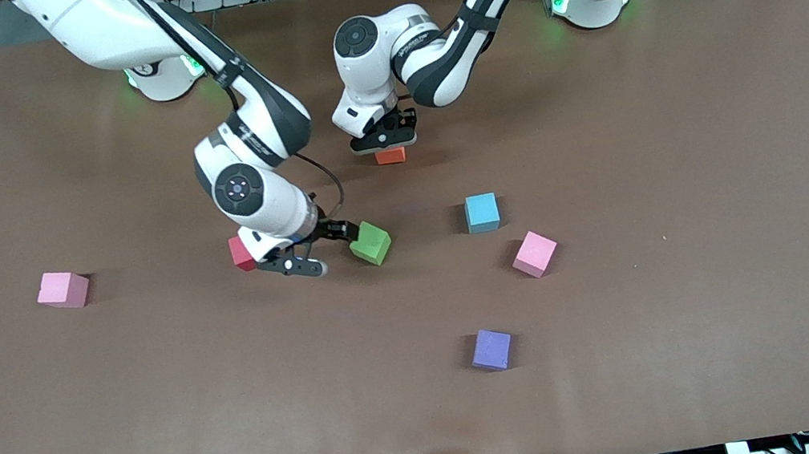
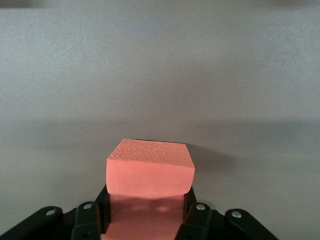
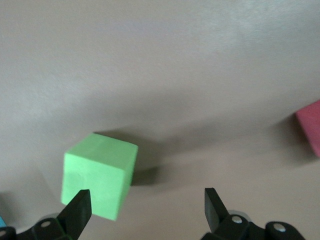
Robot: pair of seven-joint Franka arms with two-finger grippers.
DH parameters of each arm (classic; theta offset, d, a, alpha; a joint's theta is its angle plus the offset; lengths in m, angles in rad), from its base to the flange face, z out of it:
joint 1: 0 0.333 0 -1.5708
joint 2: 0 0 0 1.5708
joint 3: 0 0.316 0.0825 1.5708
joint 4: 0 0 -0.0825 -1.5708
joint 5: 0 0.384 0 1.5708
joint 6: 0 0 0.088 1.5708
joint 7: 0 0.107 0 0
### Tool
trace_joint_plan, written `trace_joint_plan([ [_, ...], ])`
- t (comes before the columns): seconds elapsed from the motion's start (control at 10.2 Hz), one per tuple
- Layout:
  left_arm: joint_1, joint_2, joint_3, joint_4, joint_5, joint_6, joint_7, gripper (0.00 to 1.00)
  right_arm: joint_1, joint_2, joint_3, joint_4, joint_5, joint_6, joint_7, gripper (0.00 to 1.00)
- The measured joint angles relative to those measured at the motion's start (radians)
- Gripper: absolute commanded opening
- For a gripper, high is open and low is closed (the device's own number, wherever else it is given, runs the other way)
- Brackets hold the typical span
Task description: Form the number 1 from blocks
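Two Franka arms work over a brown bench (image 1: 707,293) with the number 1 barely begun: no two of the seven small matte foam cubes touch, and no line has formed

The left gripper (image 1: 386,142), near the middle of the edge where the bases stand, has its fingers (image 2: 192,215) pinching the orange foam cube (image 2: 150,172), which appears to be at or just above the surface. The right gripper (image 1: 323,250) sits low near the bench's middle, its fingers (image 3: 80,205) spread wide, one tip just beside the green foam cube (image 1: 370,243), which is not yet grasped and lies turned at an angle. The red foam cube (image 1: 241,254) rests beside that gripper, partly hidden by the wrist

The light blue foam cube (image 1: 482,212) lies apart, toward the left arm's end; the purple foam cube (image 1: 491,350) lies alone, closest to the camera-side edge. Two pink foam cubes, one (image 1: 62,289) toward the right arm's end and one (image 1: 534,253) near the light blue, stay out of it. By this look, nearly all the placing remains
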Motion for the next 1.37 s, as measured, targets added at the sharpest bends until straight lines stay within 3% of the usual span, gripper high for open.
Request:
trace_joint_plan([
  [0.49, -0.001, 0.001, -0.01, -0.002, -0.002, 0.011, -0.019, 0.0, 0.035, 0.109, 0.0, 0.069, 0.0, 0.07, 0.134, 1.0],
  [1.27, -0.018, 0.008, -0.026, -0.005, -0.003, 0.012, -0.042, 0.0, 0.049, 0.151, 0.0, 0.138, 0.001, 0.074, 0.267, 1.0],
  [1.37, -0.019, 0.008, -0.028, -0.005, -0.003, 0.012, -0.045, 0.12, 0.049, 0.158, 0.0, 0.146, 0.001, 0.074, 0.272, 1.0],
])
